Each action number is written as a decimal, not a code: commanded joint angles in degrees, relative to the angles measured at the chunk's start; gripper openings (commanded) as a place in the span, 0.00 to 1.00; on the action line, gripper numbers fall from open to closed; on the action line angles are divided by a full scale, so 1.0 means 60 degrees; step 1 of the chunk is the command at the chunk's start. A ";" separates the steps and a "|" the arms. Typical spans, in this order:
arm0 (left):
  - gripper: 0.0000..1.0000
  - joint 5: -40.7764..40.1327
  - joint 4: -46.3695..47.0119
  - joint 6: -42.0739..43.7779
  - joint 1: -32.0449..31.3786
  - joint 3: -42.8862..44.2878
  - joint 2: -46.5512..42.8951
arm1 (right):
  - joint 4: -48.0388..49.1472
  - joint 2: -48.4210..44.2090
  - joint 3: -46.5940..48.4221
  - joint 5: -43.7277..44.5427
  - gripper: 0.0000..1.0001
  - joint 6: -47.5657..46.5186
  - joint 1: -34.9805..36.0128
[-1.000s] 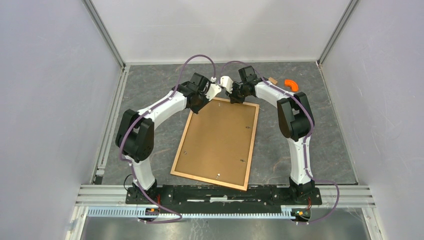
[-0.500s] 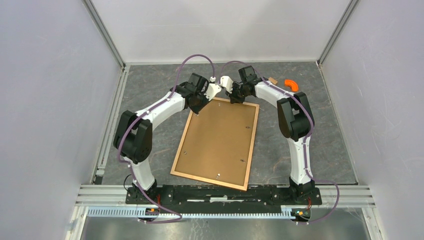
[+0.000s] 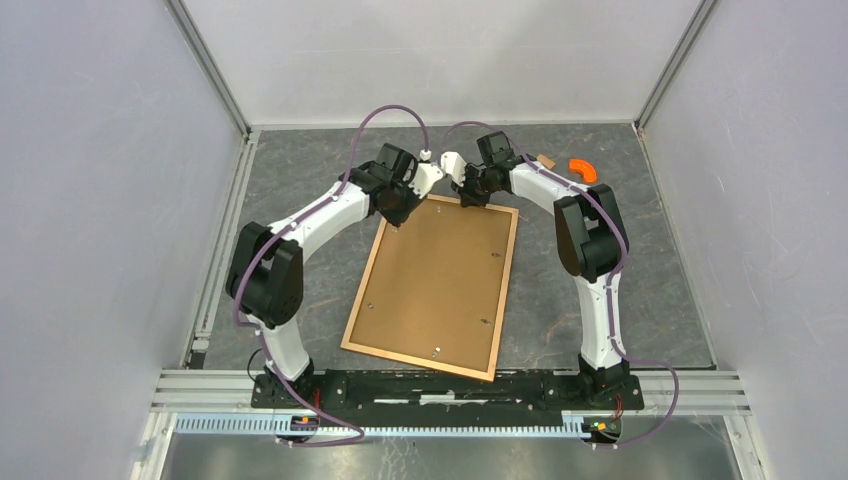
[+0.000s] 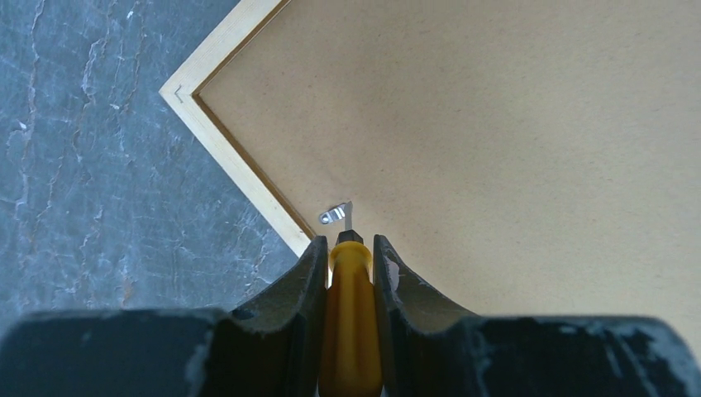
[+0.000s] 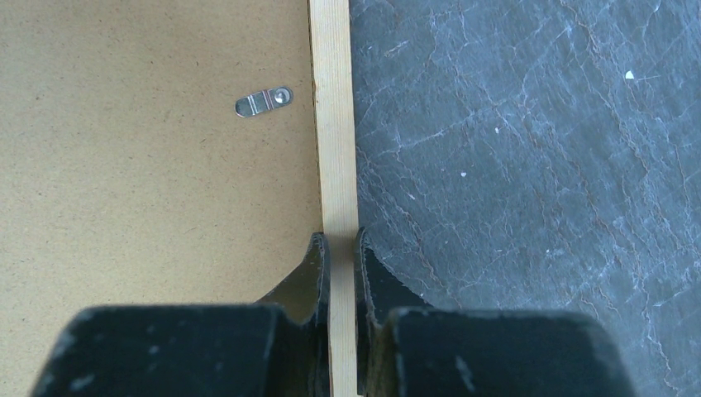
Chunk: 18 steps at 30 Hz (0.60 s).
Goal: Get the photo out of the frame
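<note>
The frame [image 3: 364,285] lies face down on the grey table, its plain brown backing board [image 3: 440,280] facing up. The photo is hidden beneath the board. My left gripper [image 3: 398,222] is at the frame's far left corner, shut on a yellow-handled screwdriver [image 4: 350,314]. The screwdriver's blade touches a small metal turn clip [image 4: 336,215] beside the wooden rail [image 4: 240,178]. My right gripper [image 3: 466,200] is at the far edge, shut on the frame's pale rail [image 5: 333,124]. One finger is on the board side and one on the table side. Another clip [image 5: 263,102] lies flat on the board nearby.
An orange curved piece [image 3: 582,169] and a small brown scrap [image 3: 545,159] lie at the back right of the table. Grey walls enclose the table on three sides. Several more clips dot the board's edges, one near the front [image 3: 437,350].
The left arm's elbow has eased slightly to the left. Both grips and the frame stay where they were.
</note>
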 commanded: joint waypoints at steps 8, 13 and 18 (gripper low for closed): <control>0.02 0.2092 -0.1499 -0.1212 0.1056 0.1153 -0.1744 | 0.0158 -0.0313 0.0414 -0.0314 0.38 0.0724 -0.0148; 0.02 0.3188 -0.2123 -0.1653 0.1459 0.1081 -0.2558 | 0.0185 -0.1347 0.0401 -0.0964 0.59 0.1070 -0.0261; 0.02 0.4454 -0.2405 -0.2227 0.1735 0.0879 -0.3325 | -0.0688 -0.2479 0.0570 -0.2456 0.66 0.1428 -0.0170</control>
